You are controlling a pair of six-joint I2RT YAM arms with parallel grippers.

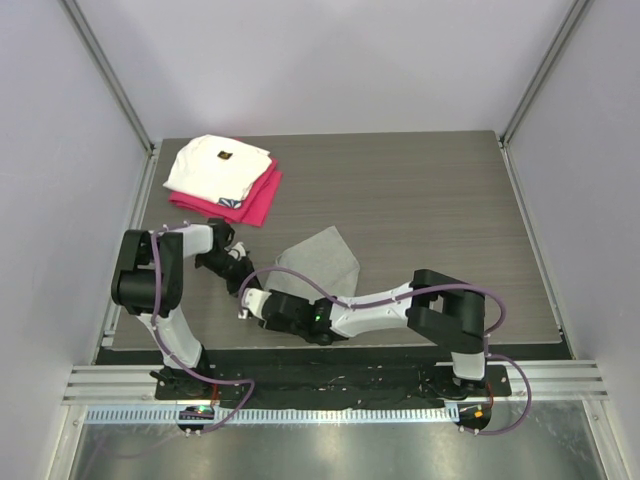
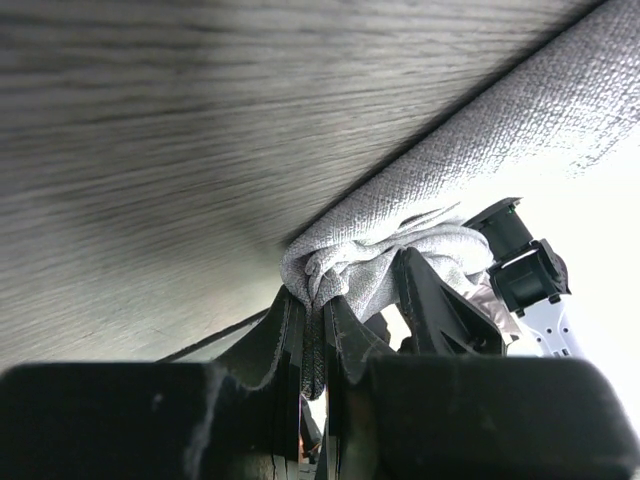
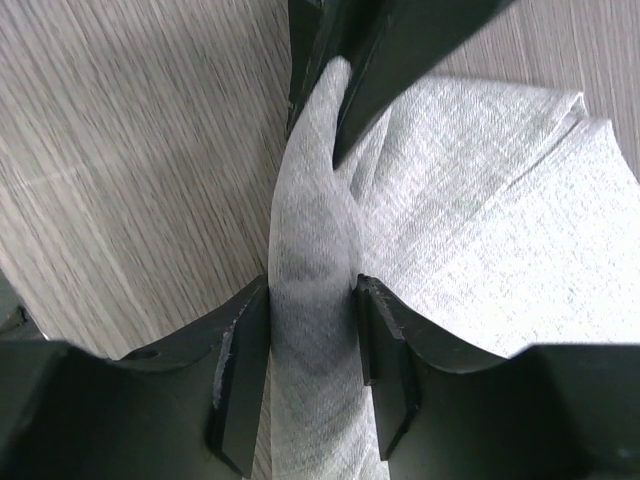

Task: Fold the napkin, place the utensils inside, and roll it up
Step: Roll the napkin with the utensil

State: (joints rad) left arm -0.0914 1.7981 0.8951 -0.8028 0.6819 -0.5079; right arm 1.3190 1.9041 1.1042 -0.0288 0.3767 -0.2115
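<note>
My left gripper point(image 2: 318, 300) pinches a bunched edge of the napkin point(image 1: 322, 262), my right gripper point(image 3: 312, 305) is closing around the same ridge just beside it, and the cloth spreads from there toward the centre of the top view.

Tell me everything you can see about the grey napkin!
The napkin is a plain light-grey woven cloth, soft and a bit wrinkly. Most of it lies flat on the wooden table, near the front, roughly diamond-shaped. Its near-left corner is bunched into a thick twist. The left gripper pinches that bunch, and the right gripper is closing on it right beside.
</note>
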